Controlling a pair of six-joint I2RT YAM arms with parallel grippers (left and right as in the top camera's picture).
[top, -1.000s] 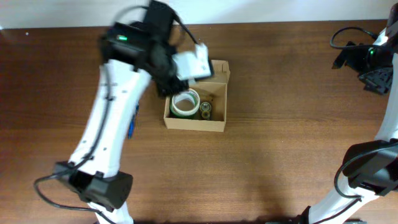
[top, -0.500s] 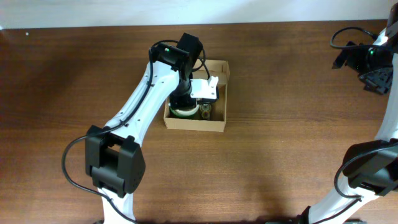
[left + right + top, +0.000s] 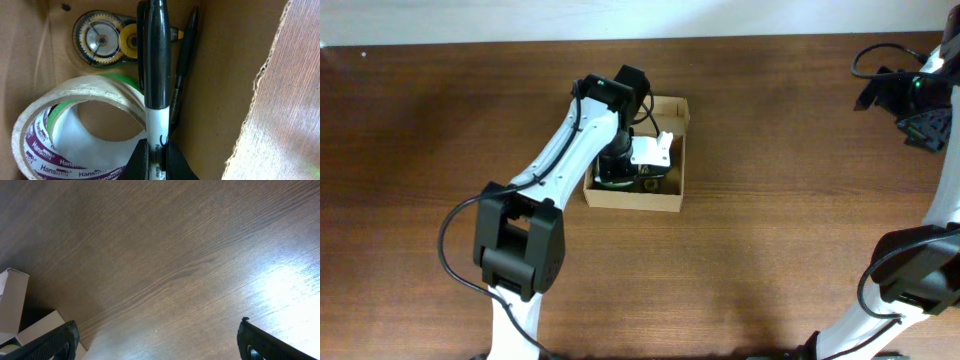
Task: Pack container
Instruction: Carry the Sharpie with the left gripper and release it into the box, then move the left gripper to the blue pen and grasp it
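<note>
Left gripper (image 3: 154, 156) clamps a black-and-white marker (image 3: 156, 60) inside the container (image 3: 632, 197) beside a tape roll (image 3: 75, 125); right gripper (image 3: 157, 345), at two o'clock, gapes wide above the desk (image 3: 770, 250).

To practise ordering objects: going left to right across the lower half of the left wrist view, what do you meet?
Clear tape roll with purple-printed white core → black-and-white marker pen → tan cardboard container wall → brown wooden table.
</note>
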